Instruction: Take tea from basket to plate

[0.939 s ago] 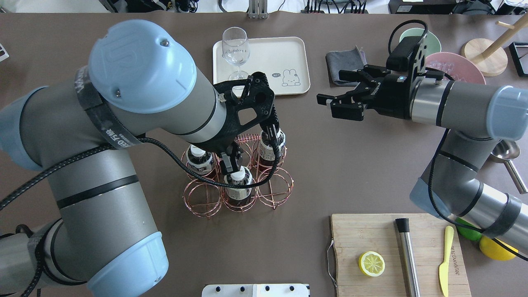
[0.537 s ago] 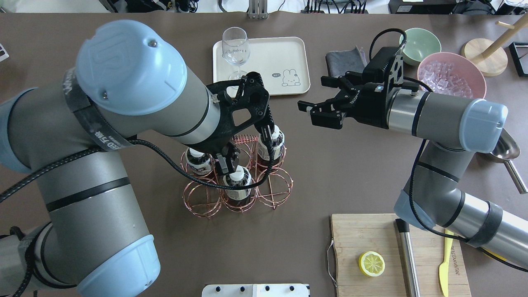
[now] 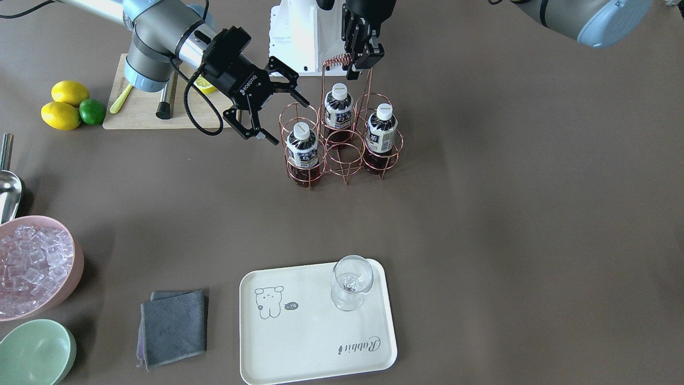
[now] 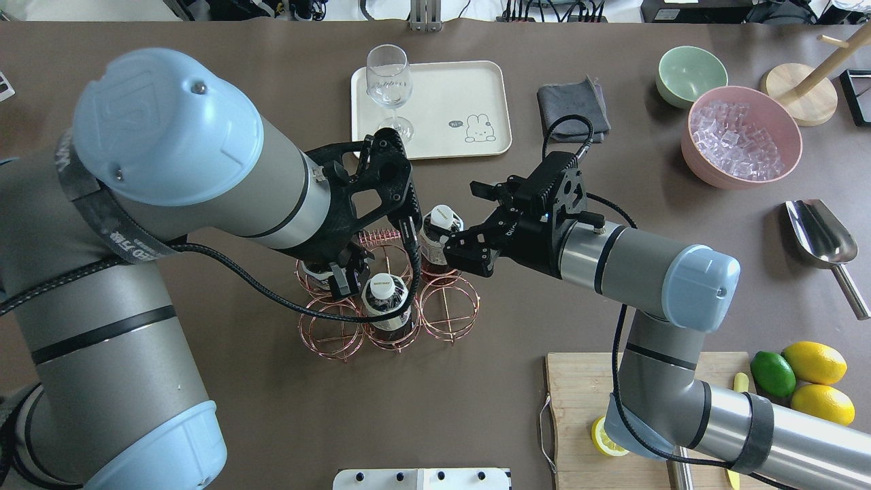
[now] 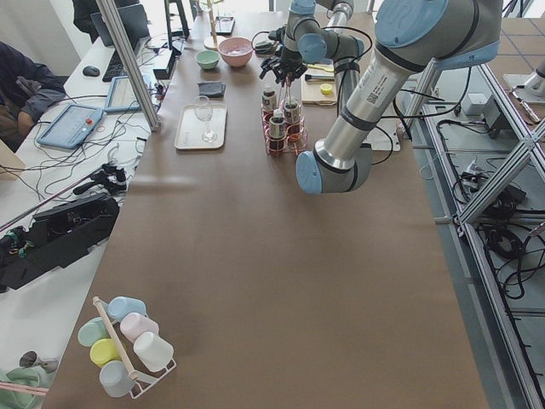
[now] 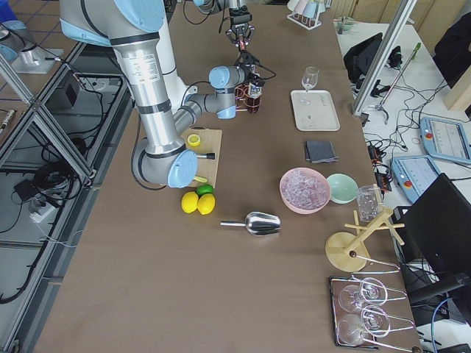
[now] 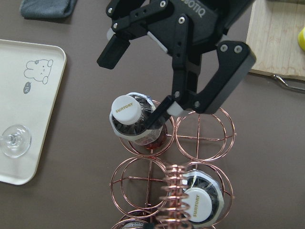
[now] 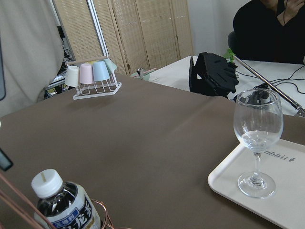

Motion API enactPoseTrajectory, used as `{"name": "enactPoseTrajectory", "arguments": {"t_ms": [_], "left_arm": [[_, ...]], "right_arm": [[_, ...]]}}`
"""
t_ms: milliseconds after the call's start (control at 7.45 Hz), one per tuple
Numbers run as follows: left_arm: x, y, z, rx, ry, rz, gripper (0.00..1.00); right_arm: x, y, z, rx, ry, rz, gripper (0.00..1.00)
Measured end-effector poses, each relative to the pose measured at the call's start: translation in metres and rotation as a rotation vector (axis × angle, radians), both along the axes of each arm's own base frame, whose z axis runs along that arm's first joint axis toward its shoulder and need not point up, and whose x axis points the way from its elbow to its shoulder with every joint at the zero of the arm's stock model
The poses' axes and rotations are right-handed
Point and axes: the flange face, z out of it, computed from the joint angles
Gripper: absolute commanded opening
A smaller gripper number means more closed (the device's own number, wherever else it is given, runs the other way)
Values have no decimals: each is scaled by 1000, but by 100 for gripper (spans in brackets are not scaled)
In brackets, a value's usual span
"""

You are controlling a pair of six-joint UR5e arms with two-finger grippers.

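Note:
The copper wire basket (image 3: 342,155) stands mid-table with three tea bottles in its rings. My left gripper (image 3: 365,60) is above it, shut on the coiled handle (image 3: 335,61). My right gripper (image 4: 466,219) is open and level with the corner tea bottle (image 4: 441,221). In the left wrist view one of its fingertips (image 7: 164,112) sits against that bottle (image 7: 127,112), and the other finger is well apart. The other two bottles (image 3: 338,109) (image 3: 381,131) stand to the left and nearer. The cream plate (image 4: 442,95) lies beyond the basket and carries a wine glass (image 4: 389,82).
A grey cloth (image 4: 568,102), a green bowl (image 4: 688,71) and a pink bowl of ice (image 4: 742,136) sit at the far right. A metal scoop (image 4: 820,231), lemons and a lime (image 4: 810,367), and a wooden cutting board (image 4: 578,408) lie nearer on the right.
My right arm has swung left and down from near the bowls, bringing its open gripper to the corner bottle. My left arm has shifted slightly left, the handle moving with it.

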Motion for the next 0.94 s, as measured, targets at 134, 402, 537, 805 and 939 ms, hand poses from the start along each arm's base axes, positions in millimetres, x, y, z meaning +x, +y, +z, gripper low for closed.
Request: {"name": "enactPoseTrajectory", "arguments": {"t_ms": [134, 402, 537, 805, 939], "left_arm": [[-2, 1, 3, -1, -1, 0, 0], [-2, 1, 5, -3, -4, 0, 0], [-2, 1, 5, -3, -6, 0, 0], [-2, 2, 6, -3, -8, 0, 0], [-2, 2, 6, -3, -8, 1, 0]], "right_arm": [[-8, 7, -1, -4, 4, 2, 100], [-18, 13, -6, 35, 47, 18, 100], [-21, 12, -12, 70, 80, 34, 100], [-26, 8, -20, 113, 131, 69, 94], [-27, 7, -19, 120, 143, 75, 78]]}}
